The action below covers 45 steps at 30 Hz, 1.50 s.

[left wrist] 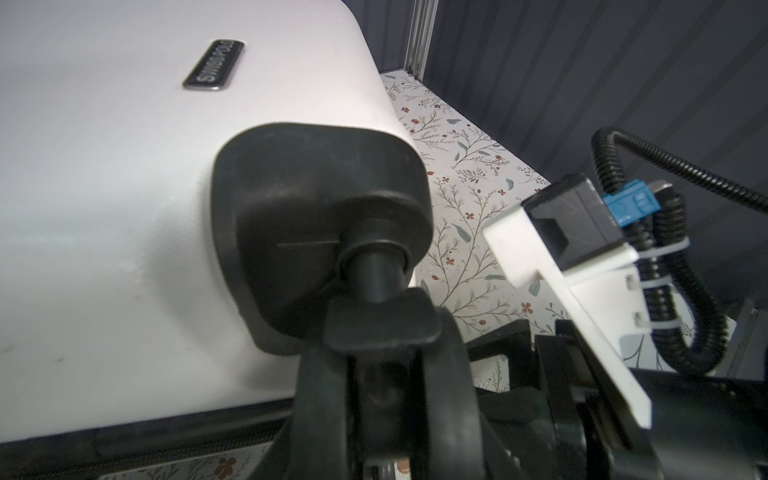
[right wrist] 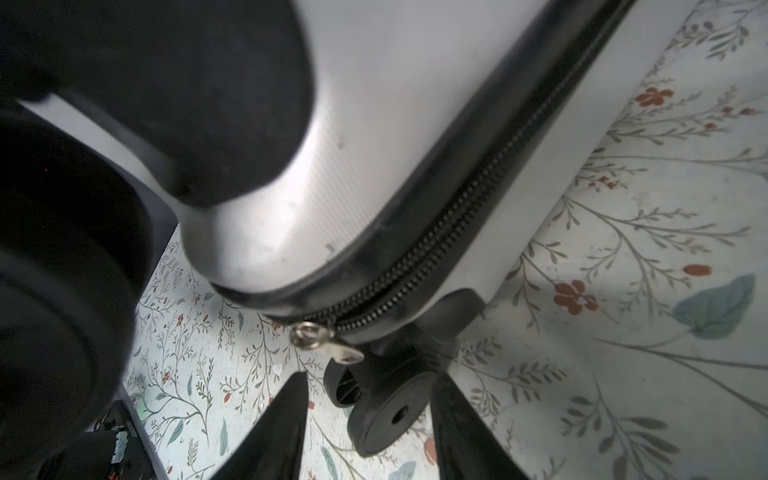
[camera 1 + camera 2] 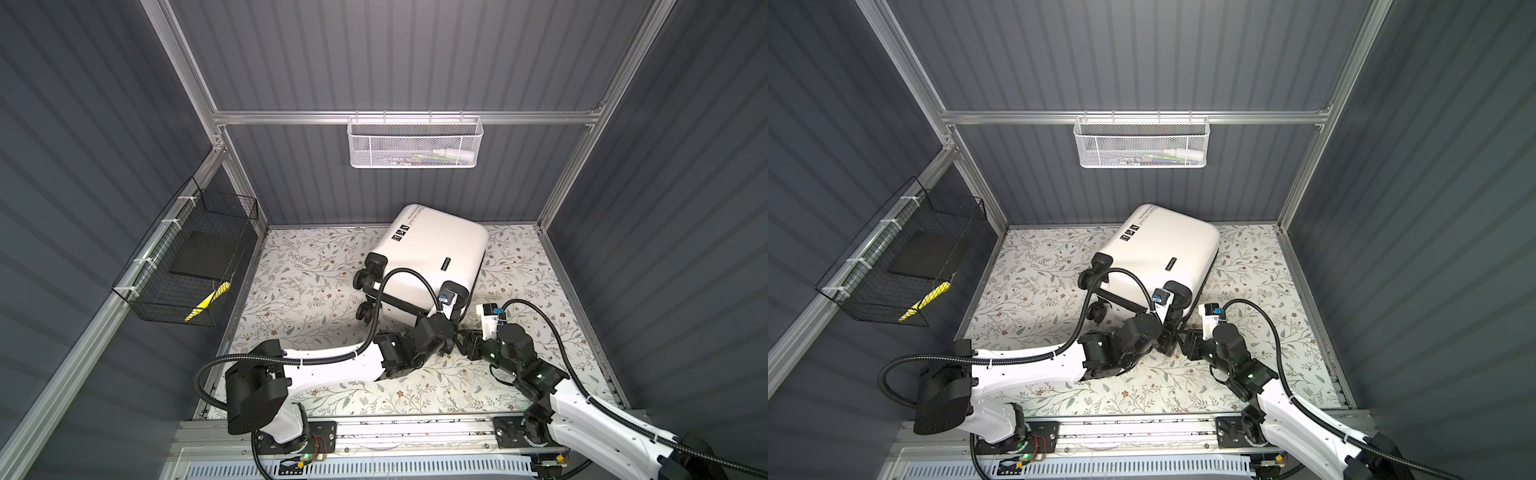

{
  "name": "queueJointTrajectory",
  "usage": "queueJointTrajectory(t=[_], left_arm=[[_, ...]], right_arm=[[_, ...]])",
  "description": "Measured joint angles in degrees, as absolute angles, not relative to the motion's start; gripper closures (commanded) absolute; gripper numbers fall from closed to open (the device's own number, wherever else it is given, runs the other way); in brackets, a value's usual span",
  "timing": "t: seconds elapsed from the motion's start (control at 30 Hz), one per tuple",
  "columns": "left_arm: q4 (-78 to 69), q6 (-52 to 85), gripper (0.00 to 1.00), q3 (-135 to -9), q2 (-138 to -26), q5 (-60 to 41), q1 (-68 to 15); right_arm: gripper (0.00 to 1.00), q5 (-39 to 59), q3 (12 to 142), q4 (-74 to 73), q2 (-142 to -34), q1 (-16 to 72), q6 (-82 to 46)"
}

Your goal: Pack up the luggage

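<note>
The left fingers (image 1: 316, 415), low centre of the left wrist view, seem to be clenching a spinner wheel (image 1: 380, 332), bracing the closed luggage (image 3: 436, 249) lying mid-frame on the floral counter (image 3: 311, 270). The right fingers (image 2: 286, 428) are standing apart, empty, just short of the zipper pull (image 2: 326, 343). Opening the case looks to be the step in hand; the next move is calling for pinching that tiny pull squarely. Both top views are hiding the fingertips.
</note>
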State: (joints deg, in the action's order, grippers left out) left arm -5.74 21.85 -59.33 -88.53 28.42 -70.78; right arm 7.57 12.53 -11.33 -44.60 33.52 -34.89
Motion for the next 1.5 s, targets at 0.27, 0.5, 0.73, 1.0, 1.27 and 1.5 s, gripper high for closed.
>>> queueJointTrajectory(t=[0.27, 0.5, 0.73, 1.0, 1.27, 1.5], left_arm=[[-5.80, 21.87, 1.00, -59.33, -88.53, 28.42, -70.76], [-5.89, 21.89, 1.00, -59.33, -88.60, 28.45, -70.65], [-6.35, 21.91, 1.00, -59.33, -88.75, 28.42, -70.65], [-6.48, 21.93, 1.00, -59.33, -88.79, 28.42, -70.39], [-6.50, 21.93, 1.00, -59.31, -88.79, 28.42, -70.39], [-6.52, 21.93, 1.00, -59.31, -88.79, 28.42, -70.39]], right_arm=[[0.61, 7.49, 13.87, -14.28, -48.38, 34.39, -35.29], [0.74, 7.03, 14.28, -15.44, -50.17, 35.03, -35.99], [0.90, 6.02, 14.31, -15.75, -50.17, 35.42, -36.84], [1.00, 5.21, 14.28, -14.90, -48.40, 35.57, -37.19], [1.00, 4.27, 13.74, -13.10, -45.69, 35.59, -37.28], [1.00, 1.34, 13.52, -11.77, -44.64, 35.42, -38.44]])
